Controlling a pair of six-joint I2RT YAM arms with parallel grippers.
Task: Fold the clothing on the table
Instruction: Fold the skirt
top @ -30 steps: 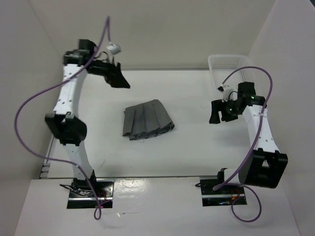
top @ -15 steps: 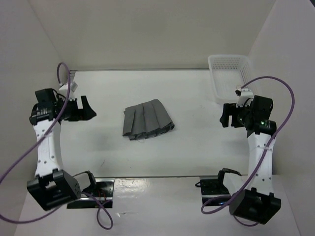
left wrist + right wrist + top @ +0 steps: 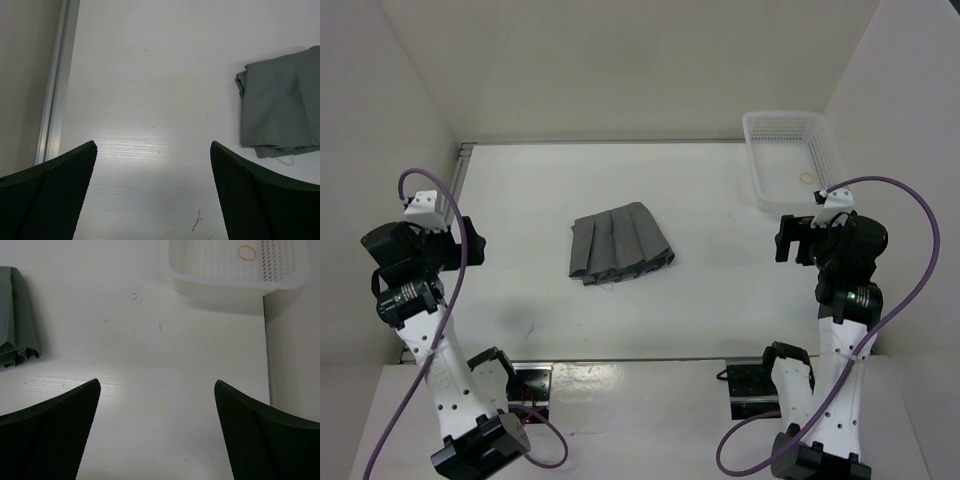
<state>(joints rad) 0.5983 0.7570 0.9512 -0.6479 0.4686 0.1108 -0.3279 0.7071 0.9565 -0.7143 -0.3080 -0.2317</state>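
Both arms have drawn back to the tabletop (image 3: 720, 300) sides; L fingers (image 3: 45, 195) & R fingers (image 3: 47, 435) apart, empty. We judge grey pleated skirt (image 3: 620, 243), a compact bundle, folded: task approx. done.

Grey pleated skirt (image 3: 620, 246), seemingly folded, lies flat centre-left on the white table (image 3: 720, 210).

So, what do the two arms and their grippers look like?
The left arm and right arm have white shells, black joints and a looping purple cable each. The left gripper and right gripper each carry two wide black fingers with a fine dotted texture.
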